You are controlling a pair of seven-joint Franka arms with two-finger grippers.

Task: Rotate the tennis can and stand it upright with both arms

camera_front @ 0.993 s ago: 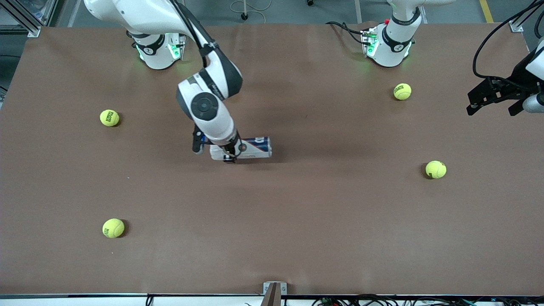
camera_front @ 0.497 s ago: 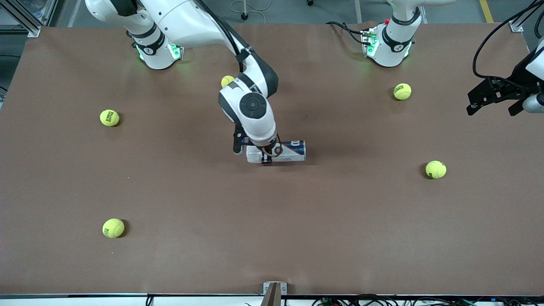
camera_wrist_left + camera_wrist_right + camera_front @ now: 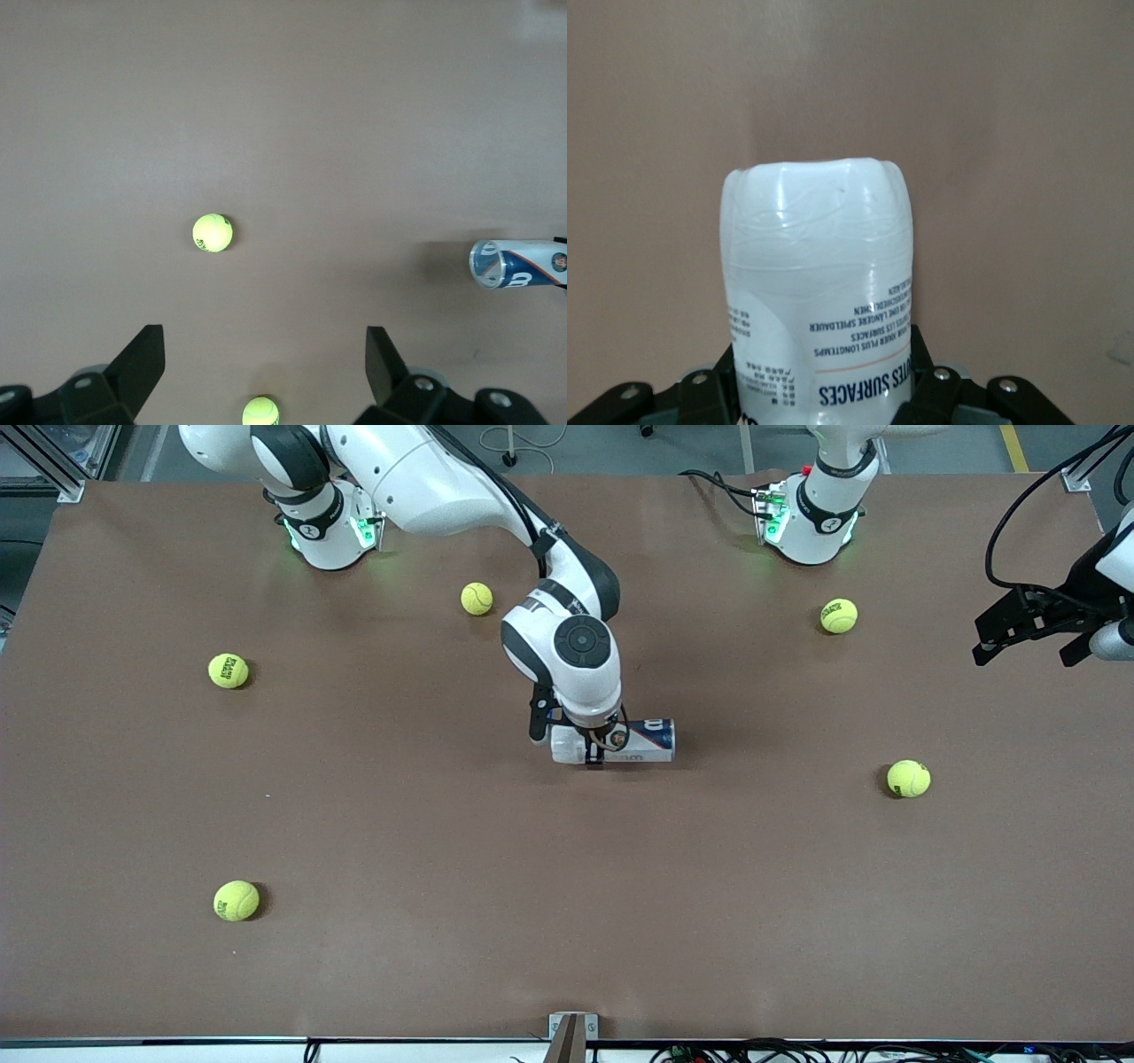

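Right hand (image 3: 595,751) grips lying tennis can (image 3: 642,741) mid-table.

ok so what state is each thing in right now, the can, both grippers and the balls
tennis can: on its side, held in the right gripper
right gripper: shut on the tennis can near its white capped end, at mid-table
left gripper: open, empty, waiting above the left arm's end of the table
five tennis balls, e.g.: lying loose on the table, none touched or held
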